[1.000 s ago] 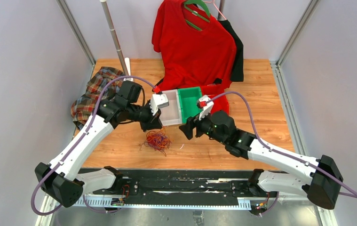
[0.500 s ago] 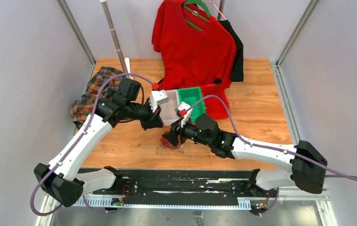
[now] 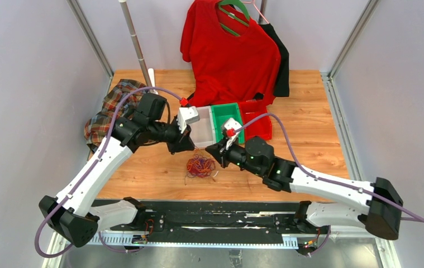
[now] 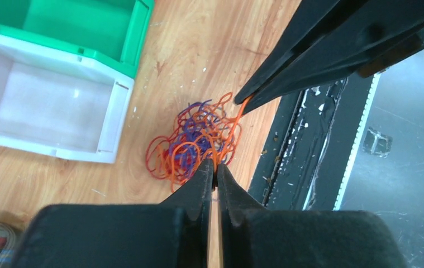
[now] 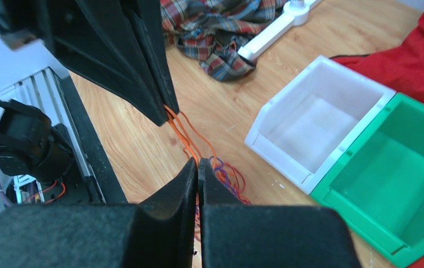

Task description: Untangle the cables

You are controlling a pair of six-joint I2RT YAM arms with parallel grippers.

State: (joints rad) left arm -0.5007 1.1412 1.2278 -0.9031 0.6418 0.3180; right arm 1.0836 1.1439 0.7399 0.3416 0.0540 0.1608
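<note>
Fingers of both grippers are pinched together, each nipping orange strands.

From above, the left gripper (image 3: 182, 147) and right gripper (image 3: 213, 153) hang over the table (image 3: 142, 178) just beyond the cables (image 3: 200, 166). These are a red, orange and purple clump lying near the white bin (image 3: 203, 135) and green bin (image 3: 224, 115).

On the left wrist view, the left fingers (image 4: 198, 184) are clenched on an orange strand rising from the cables (image 4: 198, 142). The right gripper (image 4: 243, 103) reaches in from the upper right, an orange strand running up to its closed tip.

On the right wrist view, the right fingers (image 5: 187, 184) are clamped shut over the cables (image 5: 229, 176). Orange strands stretch up from there to the tip of the left gripper (image 5: 167, 114).
</note>
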